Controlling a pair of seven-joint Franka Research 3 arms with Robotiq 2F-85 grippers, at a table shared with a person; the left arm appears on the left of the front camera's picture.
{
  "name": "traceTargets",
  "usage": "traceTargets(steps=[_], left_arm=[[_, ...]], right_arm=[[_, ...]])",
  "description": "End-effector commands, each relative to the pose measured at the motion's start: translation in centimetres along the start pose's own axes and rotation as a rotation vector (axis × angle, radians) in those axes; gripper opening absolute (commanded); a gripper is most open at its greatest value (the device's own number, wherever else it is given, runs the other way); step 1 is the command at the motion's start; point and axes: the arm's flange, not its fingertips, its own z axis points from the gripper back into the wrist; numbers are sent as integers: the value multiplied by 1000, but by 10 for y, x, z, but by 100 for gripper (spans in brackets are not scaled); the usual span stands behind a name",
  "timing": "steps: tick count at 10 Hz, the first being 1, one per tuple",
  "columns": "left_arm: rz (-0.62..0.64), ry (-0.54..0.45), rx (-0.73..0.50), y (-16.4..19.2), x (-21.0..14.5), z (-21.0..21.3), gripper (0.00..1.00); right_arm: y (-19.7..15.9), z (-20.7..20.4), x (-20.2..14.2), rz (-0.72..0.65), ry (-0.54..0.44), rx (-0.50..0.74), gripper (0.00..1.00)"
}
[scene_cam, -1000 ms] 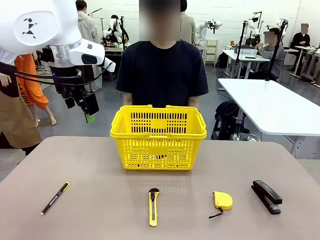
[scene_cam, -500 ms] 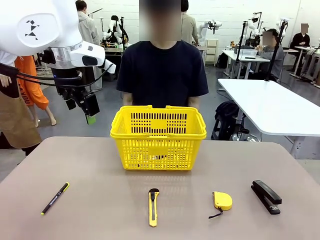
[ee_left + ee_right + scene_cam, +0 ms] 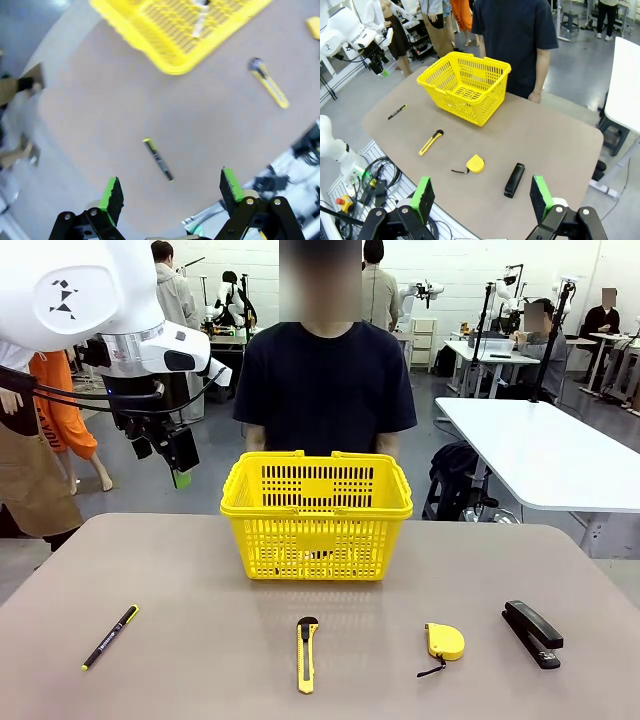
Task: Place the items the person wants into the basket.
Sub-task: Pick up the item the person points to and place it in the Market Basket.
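Holds left hand (image 3: 171, 184) high at far left, fingers apart, empty, waiting, pen on table (image 3: 110, 637) near left; shows knife (image 3: 306, 653) in front of basket (image 3: 316, 540), marker (image 3: 200, 22) inside.

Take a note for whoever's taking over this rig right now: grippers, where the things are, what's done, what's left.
Left gripper: open, empty, raised high at the left side of the table.
Right gripper: open, empty, held high on the near side.
Done: marker lies in the basket.
Left: pen and knife on the table in front of the basket.
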Motion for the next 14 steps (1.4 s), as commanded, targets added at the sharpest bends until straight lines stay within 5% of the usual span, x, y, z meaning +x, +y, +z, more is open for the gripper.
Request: traceTargets(steps=[1, 3, 4, 7, 11, 12, 14], left_arm=[[-53, 31, -409, 56, -43, 39, 100], [-91, -15, -534, 82, -105, 84, 100], [-228, -108, -617, 101, -146, 121, 100], [-234, -379, -506, 152, -205, 162, 100], [-83, -664, -319, 170, -273, 163, 100], [-46, -716, -275, 173, -279, 159, 100], [-8, -632, -273, 183, -274, 141, 100]], right_arm=[[0, -1, -1, -9, 15, -5, 100], [0, -1, -1, -9, 15, -5, 100], [0, -1, -1, -9, 15, -5, 100], [0, -1, -1, -9, 15, -5, 100], [0, -1, -1, -9, 15, -5, 100], [0, -1, -1, -9, 15, -5, 100], [0, -1, -1, -9, 15, -5, 100]])
